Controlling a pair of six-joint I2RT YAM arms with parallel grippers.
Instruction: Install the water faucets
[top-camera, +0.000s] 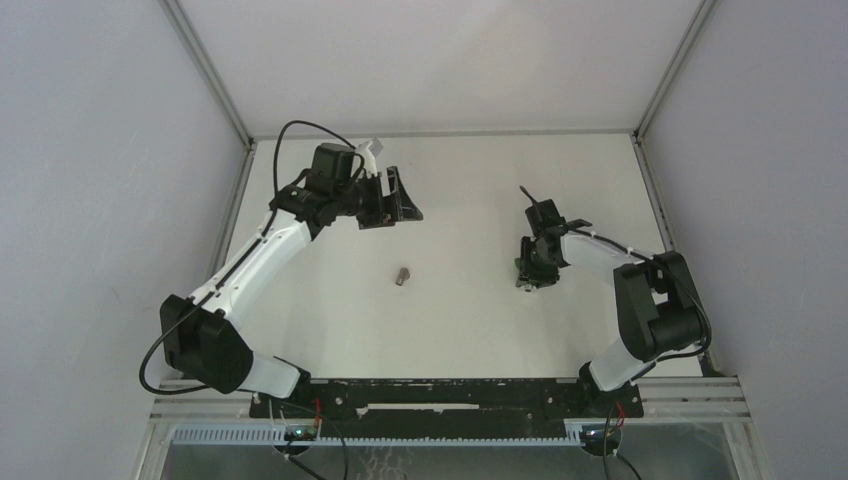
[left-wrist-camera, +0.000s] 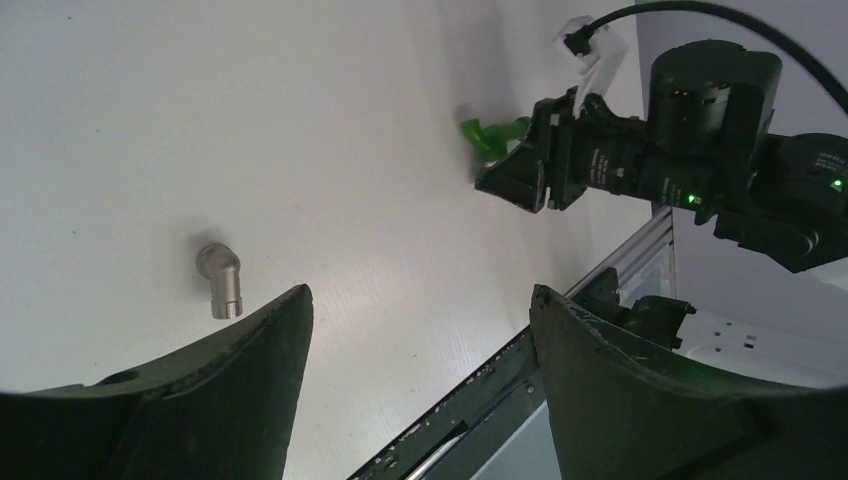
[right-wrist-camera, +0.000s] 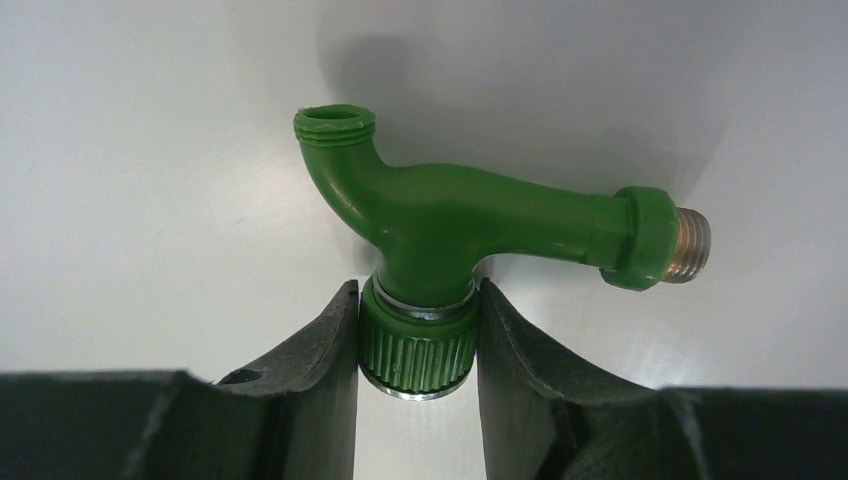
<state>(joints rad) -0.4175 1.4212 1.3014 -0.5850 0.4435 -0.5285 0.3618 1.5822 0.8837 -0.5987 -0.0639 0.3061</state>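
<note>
Right gripper pinches the tap by its knob; only its wrist view shows the metal thread. Left gripper hangs spread, the elbow lying loose on the worktop.

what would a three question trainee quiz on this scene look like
1. True or false: the small grey metal elbow fitting lies on the white table, gripped by nothing.
2. Which part of the bright-green plastic tap sits between the right gripper's jaws? A bent spout, B ribbed round knob, C threaded metal end.
3. Fill in: the left gripper's jaws stand ____, nothing between them.
Key: 1 true; 2 B; 3 open.
</note>
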